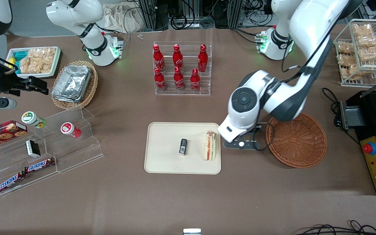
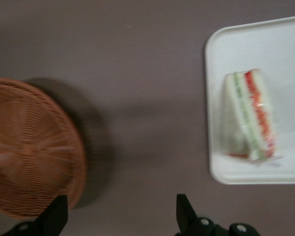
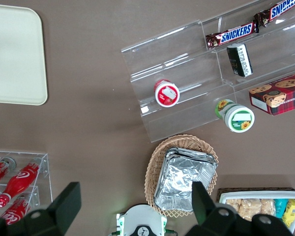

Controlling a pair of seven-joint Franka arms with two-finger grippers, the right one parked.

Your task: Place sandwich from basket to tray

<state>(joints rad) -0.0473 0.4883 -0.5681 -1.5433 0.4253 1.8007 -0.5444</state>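
The clear-wrapped triangular sandwich (image 1: 210,146) with its red and green filling is lying on the flat cream-beige rectangular tray (image 1: 165,160), right at the edge nearest the working arm. A small black packet (image 1: 183,146) sits on the same tray, apart from it. The claw (image 2: 120,216) hangs over bare brown bench (image 1: 188,199) between the tray and the round reddish-brown wicker basket (image 1: 297,143), fingers (image 2: 184,212) spread wide, gripping nothing. Nothing lies in the basket. Six red bottles (image 1: 178,67) in a clear rack stand farther from the front camera than the tray.
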